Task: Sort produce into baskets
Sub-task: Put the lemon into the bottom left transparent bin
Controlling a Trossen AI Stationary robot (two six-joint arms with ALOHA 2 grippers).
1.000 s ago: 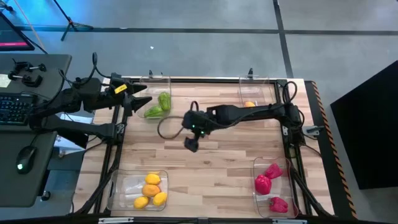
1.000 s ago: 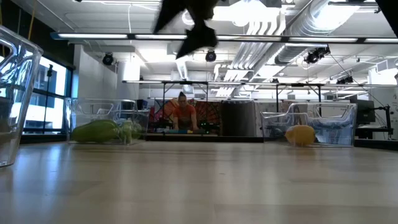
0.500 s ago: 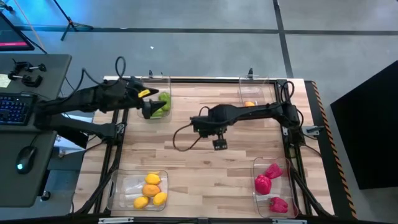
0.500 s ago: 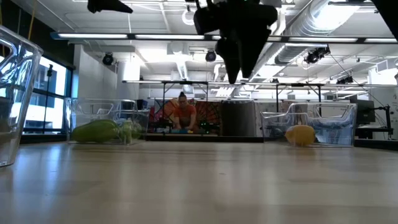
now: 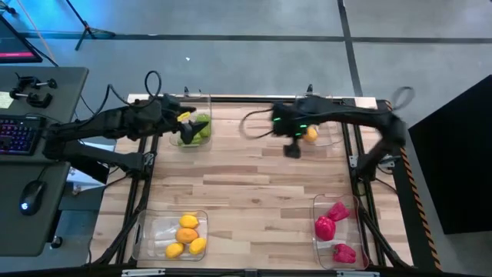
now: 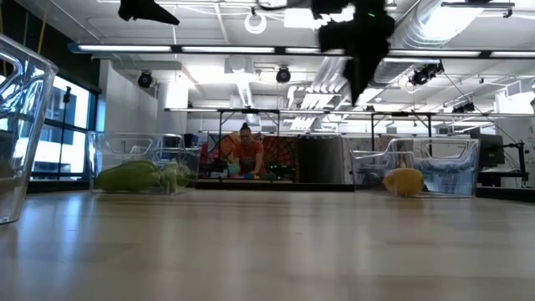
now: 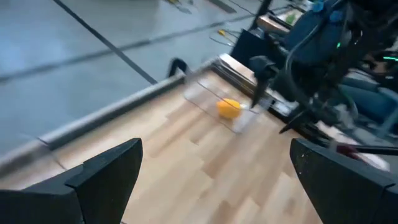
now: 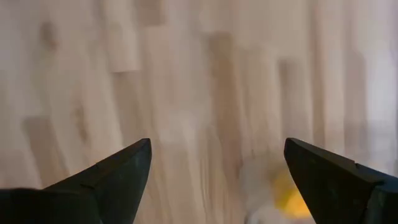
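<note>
A: High view first. How many baskets do you count on the bench (image 5: 254, 185)?

B: Four clear bins, one near each corner. The far-left basket (image 5: 209, 98) holds two green pieces (image 5: 198, 131). The far-right basket (image 5: 321, 100) holds one orange piece (image 5: 310, 134). The near-left basket (image 5: 150, 237) has four yellow and orange pieces (image 5: 187, 234). The near-right basket (image 5: 319, 248) has three magenta-red pieces (image 5: 332, 228).

A: So ten pieces, all inside bins?

B: Yes. None lies loose on the wood.

A: How do they look?

B: Small, glossy, plastic. In the low view the green ones (image 6: 138, 176) are long and lumpy, while the orange one (image 6: 404, 181) is round.

A: And the arms?

B: The left end effector (image 5: 184, 132) hangs over the far-left basket. Its wrist view shows the fingers (image 7: 106, 177) spread wide with nothing between them. The right end effector (image 5: 292, 148) hovers just beside the far-right basket, close to the orange piece. Its fingers (image 8: 115, 171) also stand wide apart and hold nothing.
</note>
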